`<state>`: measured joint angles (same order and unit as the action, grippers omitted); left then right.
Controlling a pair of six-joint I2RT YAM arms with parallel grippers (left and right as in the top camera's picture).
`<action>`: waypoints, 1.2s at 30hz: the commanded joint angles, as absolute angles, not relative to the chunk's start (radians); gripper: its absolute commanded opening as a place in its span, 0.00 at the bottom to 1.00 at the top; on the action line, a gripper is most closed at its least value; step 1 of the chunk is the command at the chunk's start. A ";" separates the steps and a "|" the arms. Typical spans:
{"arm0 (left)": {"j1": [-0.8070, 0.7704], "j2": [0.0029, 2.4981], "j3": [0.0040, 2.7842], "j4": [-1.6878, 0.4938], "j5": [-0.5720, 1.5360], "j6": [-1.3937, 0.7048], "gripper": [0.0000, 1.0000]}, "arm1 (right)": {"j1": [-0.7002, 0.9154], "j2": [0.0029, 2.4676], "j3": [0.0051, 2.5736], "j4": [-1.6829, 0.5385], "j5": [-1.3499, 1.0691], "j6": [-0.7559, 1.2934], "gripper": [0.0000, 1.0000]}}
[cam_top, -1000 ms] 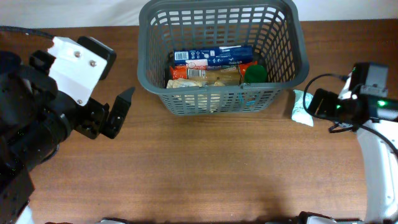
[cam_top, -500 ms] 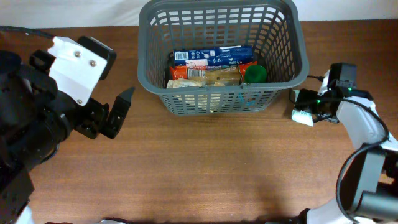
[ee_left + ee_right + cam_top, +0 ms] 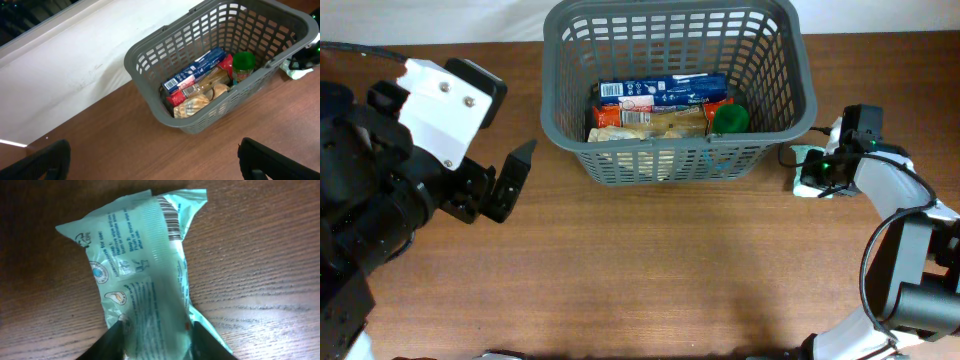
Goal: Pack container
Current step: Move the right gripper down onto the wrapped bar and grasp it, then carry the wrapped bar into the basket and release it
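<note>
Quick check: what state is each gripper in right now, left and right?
Left gripper: open, holding nothing.
Right gripper: closing on the green packet.

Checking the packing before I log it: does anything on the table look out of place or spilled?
One thing: a pale green packet lies on the table right of the basket, outside it, with the right gripper straddling it. Nothing looks spilled or damaged.
</note>
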<state>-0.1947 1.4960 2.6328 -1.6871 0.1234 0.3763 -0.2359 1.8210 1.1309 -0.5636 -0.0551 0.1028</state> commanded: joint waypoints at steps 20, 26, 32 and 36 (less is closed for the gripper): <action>-0.191 1.492 2.632 -1.687 0.134 0.367 0.99 | -0.243 1.693 1.620 -0.971 0.094 0.148 0.06; -0.191 1.492 2.632 -1.687 0.134 0.367 0.99 | -0.198 1.672 1.945 -1.081 0.087 0.150 0.06; -0.191 1.492 2.632 -1.687 0.134 0.367 0.99 | 0.010 1.672 2.183 -1.126 0.055 0.127 0.06; -0.191 1.492 2.632 -1.687 0.134 0.367 0.99 | 0.297 1.694 2.204 -1.119 0.049 0.128 0.06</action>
